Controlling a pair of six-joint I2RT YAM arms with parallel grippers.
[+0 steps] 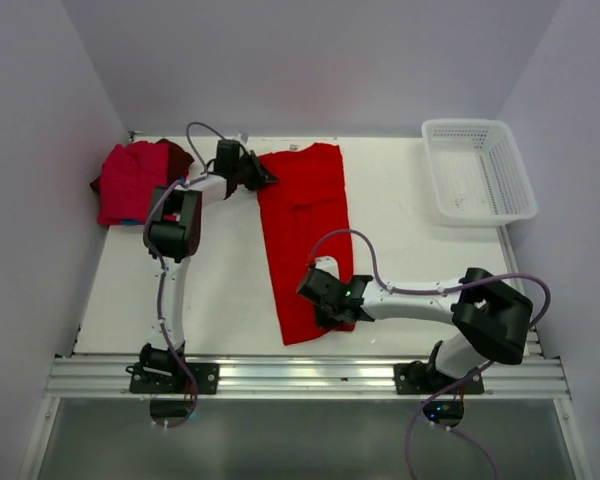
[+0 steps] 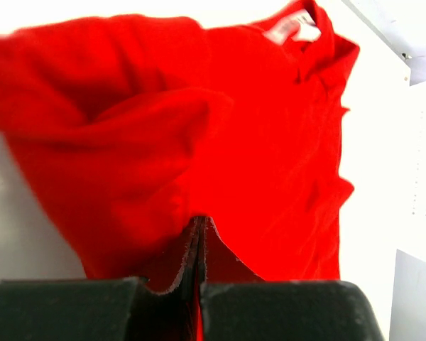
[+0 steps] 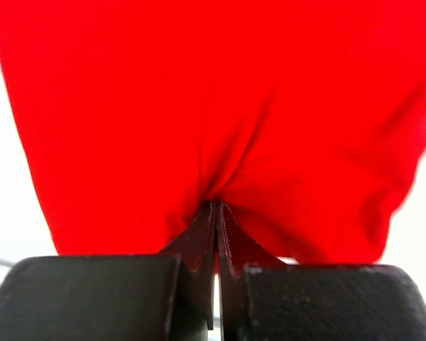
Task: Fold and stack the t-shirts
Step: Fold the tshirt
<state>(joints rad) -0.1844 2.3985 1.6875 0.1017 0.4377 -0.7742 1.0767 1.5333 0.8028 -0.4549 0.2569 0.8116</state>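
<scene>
- Two grippers on the books. State of each?
- Left gripper [image 1: 262,177]: jaws pressed together on a pinch of cloth at the far left corner of the red t-shirt [image 1: 305,225]. Right gripper [image 1: 328,298]: jaws clamped on the same shirt at its near hem.
- Location of the item?
- Mid-table, lying as a long narrow strip from far to near. The sides appear to be folded in already.
- Step in hand?
- By my judgement, pulling the strip straight and flat, before the crosswise fold. One end is afterwards to be lifted and carried over the other.
- Requirements for the next move?
- Both grips opened, the strip left lying flat on the table, and for the fold after that, the edges laid square on each other.
- Edges and room?
- Right of the strip: bare table [image 1: 410,250], open as far as the white basket [image 1: 477,127] at the far right. Left: a narrower lane beside the left arm. Far left: the stack of folded shirts [image 1: 130,185], near the left gripper. The near hem lies close to the table's near edge.
</scene>
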